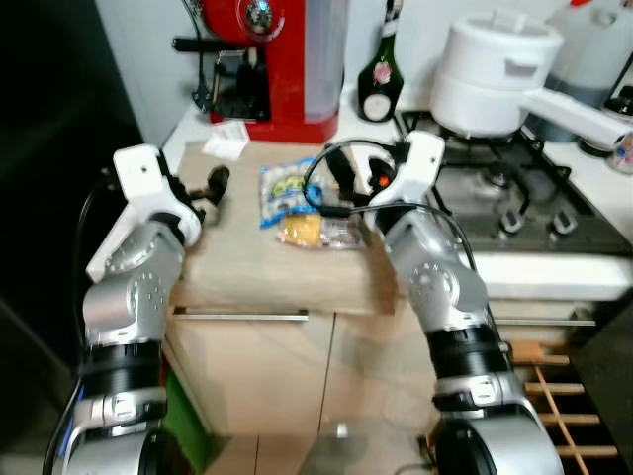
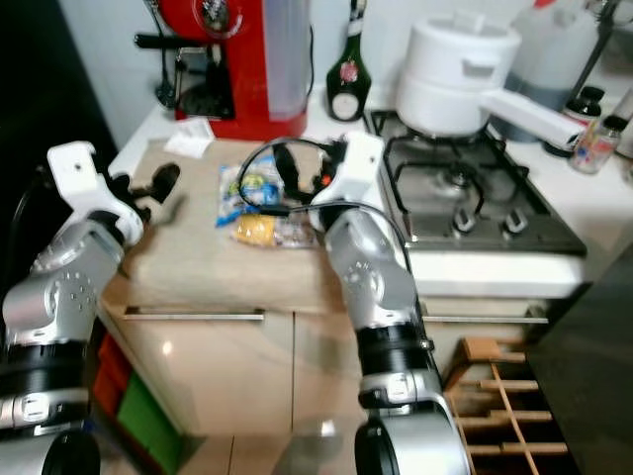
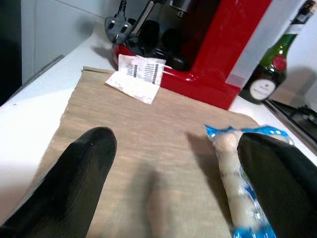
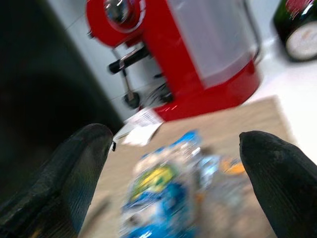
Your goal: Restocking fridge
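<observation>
Left eye view: nearest the robot, below the counter [image 1: 554, 272], are pale cupboard doors [image 1: 257, 366] with a long bar handle. On the counter lies a tan mat [image 1: 267, 267], and both arms reach over it. The left claw [image 1: 213, 188] hovers above the mat's left side, its two fingers spread wide with nothing between them. The right claw [image 1: 341, 173] hangs just behind and to the right of the food packets, also spread wide and empty, as the right wrist view shows, with both black fingers [image 4: 74, 168] flanking the packets.

The things to restock sit in the middle of the mat: a blue packet [image 1: 287, 190] with white contents, and touching its near edge a clear packet [image 1: 315, 232] with something yellow inside. Both look like thin plastic film over soft food, so I judge them light, floppy and slippery, apt to crumple or slide rather than lift cleanly. The blue one seems best pinched across its narrow middle, where the contents give bulk; the sealed ends would likely slip free. A gentle squeeze should do, since the contents may crush.

Farther back lies a paper slip [image 1: 226, 145], then a red coffee machine [image 1: 272, 59] and a dark bottle [image 1: 381, 74]. To the right is a gas hob [image 1: 504, 188] carrying a white pot [image 1: 490, 74].
</observation>
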Tool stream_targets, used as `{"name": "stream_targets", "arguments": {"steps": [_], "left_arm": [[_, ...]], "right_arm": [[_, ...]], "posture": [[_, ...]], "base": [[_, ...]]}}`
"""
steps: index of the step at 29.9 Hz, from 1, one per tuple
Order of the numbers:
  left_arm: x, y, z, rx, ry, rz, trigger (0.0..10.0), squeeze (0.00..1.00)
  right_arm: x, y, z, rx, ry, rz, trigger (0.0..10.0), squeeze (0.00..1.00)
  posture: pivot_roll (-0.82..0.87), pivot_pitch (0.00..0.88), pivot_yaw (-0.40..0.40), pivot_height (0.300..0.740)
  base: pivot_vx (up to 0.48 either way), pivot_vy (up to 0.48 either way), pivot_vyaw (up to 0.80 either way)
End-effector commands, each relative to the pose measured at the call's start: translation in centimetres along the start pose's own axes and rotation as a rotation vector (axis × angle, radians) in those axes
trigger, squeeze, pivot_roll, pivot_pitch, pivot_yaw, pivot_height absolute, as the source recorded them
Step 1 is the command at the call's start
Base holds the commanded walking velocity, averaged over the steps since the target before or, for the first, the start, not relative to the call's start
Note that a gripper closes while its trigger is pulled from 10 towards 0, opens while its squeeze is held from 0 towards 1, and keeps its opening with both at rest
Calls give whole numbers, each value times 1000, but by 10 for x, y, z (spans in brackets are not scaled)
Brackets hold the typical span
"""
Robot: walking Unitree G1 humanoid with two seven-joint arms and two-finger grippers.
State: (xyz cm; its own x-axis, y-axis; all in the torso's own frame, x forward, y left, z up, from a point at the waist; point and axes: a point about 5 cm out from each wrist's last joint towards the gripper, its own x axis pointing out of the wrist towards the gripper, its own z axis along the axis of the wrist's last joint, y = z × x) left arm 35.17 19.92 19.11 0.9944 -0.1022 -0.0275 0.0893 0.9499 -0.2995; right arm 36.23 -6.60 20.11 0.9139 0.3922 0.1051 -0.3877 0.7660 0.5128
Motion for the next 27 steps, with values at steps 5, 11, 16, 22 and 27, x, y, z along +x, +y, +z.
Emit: {"name": "stream_targets", "arguments": {"steps": [5,11,16,22,27], "left_arm": [[-8,-10,10,8,-8,-133,10000,0],[-17,-21,22,135,-27,-282,10000,0],[-26,-20,40,195,-43,-337,10000,0],[-35,-16,46,220,-44,-344,10000,0],[-47,-14,42,221,-7,-351,10000,0]], "right_arm": [[3,8,-8,104,66,14,10000,0],[6,-1,-21,165,161,-22,10000,0],[11,-1,-27,158,219,-14,10000,0],[15,4,-23,140,206,11,10000,0],[24,12,-24,137,227,38,10000,0]], "posture": [[-15,0,26,740],[-6,0,18,740],[8,0,17,740],[24,0,14,740],[50,0,3,740]], "base": [[0,0,0],[0,0,0],[0,0,0],[0,0,0],[0,0,0]]}}
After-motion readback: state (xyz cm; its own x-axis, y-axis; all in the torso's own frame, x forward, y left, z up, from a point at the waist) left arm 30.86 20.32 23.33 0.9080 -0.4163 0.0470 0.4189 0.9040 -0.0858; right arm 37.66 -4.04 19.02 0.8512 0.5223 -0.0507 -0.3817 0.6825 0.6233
